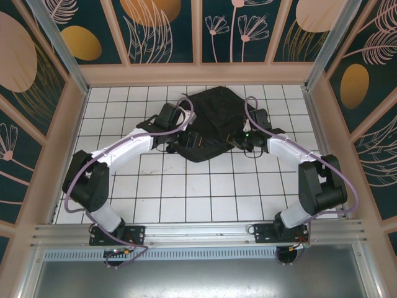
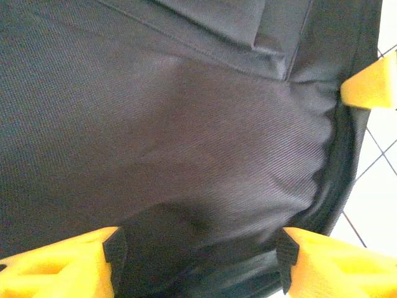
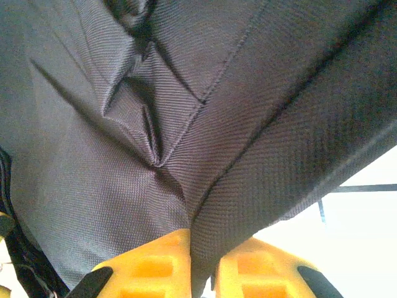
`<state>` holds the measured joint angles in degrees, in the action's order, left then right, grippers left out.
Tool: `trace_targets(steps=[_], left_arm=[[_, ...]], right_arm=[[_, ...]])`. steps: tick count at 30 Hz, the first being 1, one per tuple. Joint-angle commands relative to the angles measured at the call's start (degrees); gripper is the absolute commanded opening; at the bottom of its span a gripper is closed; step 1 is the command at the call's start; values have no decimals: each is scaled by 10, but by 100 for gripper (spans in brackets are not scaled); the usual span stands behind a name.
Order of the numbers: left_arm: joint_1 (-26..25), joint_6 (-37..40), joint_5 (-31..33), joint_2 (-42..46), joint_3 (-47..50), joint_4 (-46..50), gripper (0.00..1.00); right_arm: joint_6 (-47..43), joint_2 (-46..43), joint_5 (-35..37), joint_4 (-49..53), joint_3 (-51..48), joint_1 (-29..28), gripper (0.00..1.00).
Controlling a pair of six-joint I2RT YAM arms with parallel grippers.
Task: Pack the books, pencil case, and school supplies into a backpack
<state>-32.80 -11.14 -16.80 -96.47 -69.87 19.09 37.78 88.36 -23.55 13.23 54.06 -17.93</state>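
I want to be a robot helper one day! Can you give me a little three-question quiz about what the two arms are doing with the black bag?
1. True or false: the right gripper is pinching a fold of the backpack between its fingers.
2. Pick one: the left gripper has its fingers A) wide apart, B) squeezed shut, C) crossed over.
3. Short answer: what colour are the tiles of the table under the backpack?

Key: 1 true; 2 A; 3 white.
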Motion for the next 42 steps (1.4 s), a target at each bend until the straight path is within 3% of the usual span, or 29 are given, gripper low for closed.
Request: trace_targets(steps=[1,5,16,20,21,22,34,42], left_arm=[[5,30,-79,-14,-13,-6,68],[5,26,-105,-46,-18,-11,66],[5,7,-187,-48,16,-35,38],[5,1,-205,-46,19,-34,13],[5,-1,-204,-44,20,-32,2],[5,-3,-205,-43,21,-31,0],[5,-43,-105,43,40,-49,0],[5,-53,-108,74,82,-71,0]], right_arm=[[-27,2,-38,-10,-8,19,14],[-31,1,-47,-10,-8,21,14],[-32,4,-54,-8,-11,36,13],[-30,10,-52,-9,-11,40,12],[-29,10,-51,-9,-11,41,12],[-29,9,-51,-9,-10,41,12],[-48,6,21,25,4,50,7],[-49,1,54,35,17,56,4]])
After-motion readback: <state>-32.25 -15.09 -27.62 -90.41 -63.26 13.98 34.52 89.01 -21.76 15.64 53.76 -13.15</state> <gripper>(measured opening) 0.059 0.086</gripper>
